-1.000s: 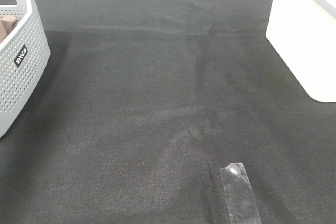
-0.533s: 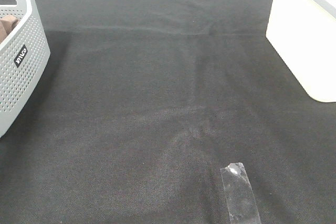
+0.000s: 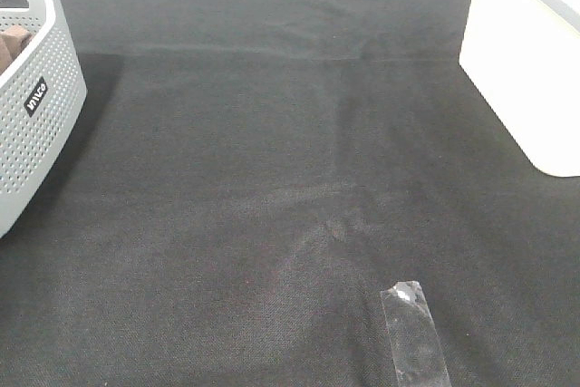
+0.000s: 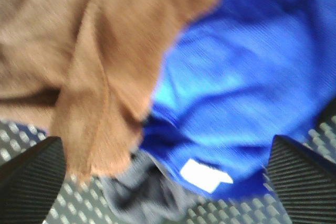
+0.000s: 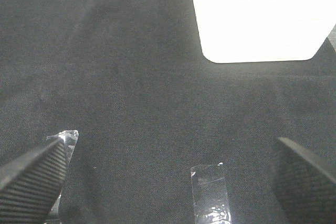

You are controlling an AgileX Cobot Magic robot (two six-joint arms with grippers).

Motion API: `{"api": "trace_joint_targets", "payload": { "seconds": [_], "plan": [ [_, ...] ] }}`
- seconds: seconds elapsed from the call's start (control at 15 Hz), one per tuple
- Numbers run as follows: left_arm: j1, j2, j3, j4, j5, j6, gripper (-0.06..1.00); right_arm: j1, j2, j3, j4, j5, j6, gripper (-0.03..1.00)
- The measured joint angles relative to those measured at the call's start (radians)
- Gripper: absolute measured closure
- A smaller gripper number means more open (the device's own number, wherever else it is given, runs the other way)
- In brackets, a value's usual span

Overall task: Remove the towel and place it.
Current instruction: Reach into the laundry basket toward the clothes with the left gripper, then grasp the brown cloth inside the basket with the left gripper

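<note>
Holding the left gripper [image 4: 168,182] spread wide and empty above the reddish-brown towel [image 4: 105,66], bunched against a blue cloth [image 4: 247,77] inside the grey perforated basket [image 3: 36,133] at the far left. Poising the right gripper [image 5: 168,182], likewise spread and gripping nothing, over the black table cloth [image 3: 272,178], near a clear tape strip [image 3: 414,333] and facing the white box [image 3: 526,88] at the far right.

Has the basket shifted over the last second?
No. The basket sits just as far from the tape strip and the white box as before.
</note>
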Motion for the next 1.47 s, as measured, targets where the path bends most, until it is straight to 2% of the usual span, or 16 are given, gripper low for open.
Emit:
{"api": "trace_joint_targets", "payload": {
  "seconds": [0.27,0.6,1.0,1.13,1.27,1.4,1.47],
  "plan": [
    [0.000,0.049,-0.107,-0.010,-0.009,0.001,-0.05,0.000,0.000,0.000,0.000,0.000,0.000,0.00],
    [0.000,0.073,-0.113,0.012,-0.020,0.048,-0.05,0.000,0.000,0.000,0.000,0.000,0.000,0.00],
    [0.000,0.123,-0.113,0.016,-0.053,0.050,-0.04,0.000,0.000,0.000,0.000,0.000,0.000,0.00],
    [0.000,0.123,-0.115,0.016,-0.045,0.050,0.01,0.000,0.000,0.000,0.000,0.000,0.000,0.00],
    [0.000,0.123,-0.115,0.016,-0.008,0.050,0.25,0.000,0.000,0.000,0.000,0.000,0.000,0.00],
    [0.000,0.123,-0.115,0.026,-0.006,0.050,0.60,0.000,0.000,0.000,0.000,0.000,0.000,0.00],
    [0.000,0.123,-0.115,0.036,-0.006,0.049,0.72,0.000,0.000,0.000,0.000,0.000,0.000,0.00]
  ]
}}
